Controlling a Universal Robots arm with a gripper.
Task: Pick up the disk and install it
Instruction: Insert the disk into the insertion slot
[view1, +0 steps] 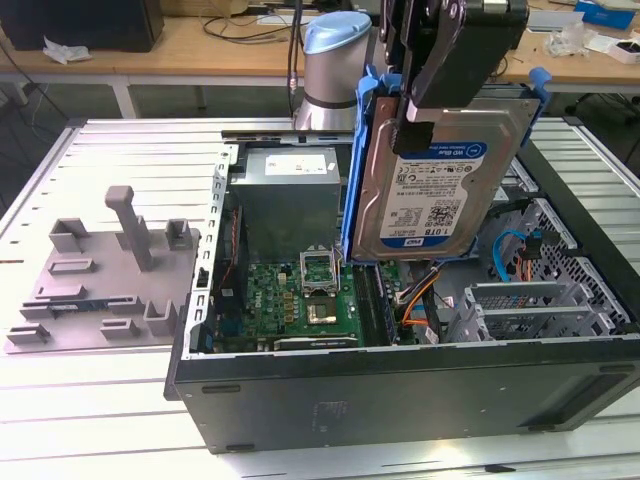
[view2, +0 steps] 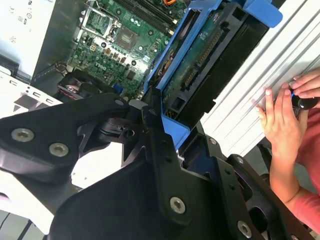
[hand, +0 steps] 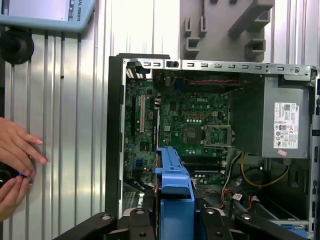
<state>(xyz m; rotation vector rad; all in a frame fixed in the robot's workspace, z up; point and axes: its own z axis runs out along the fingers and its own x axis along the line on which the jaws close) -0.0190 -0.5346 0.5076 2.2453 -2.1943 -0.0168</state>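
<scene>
I see gripper clamped on disk, jaws closed over its blue frame. Disk hangs on edge right below gripper, above open computer case. My read: carry slow, no swing, steer clear of orange cables under it and case walls.

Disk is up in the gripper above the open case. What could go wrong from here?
The disk, held upright by the gripper, hangs over the bare motherboard; a slip would likely drop it onto the board. A person's hand rests on the table beside the case, possibly within reach of the arm.
</scene>
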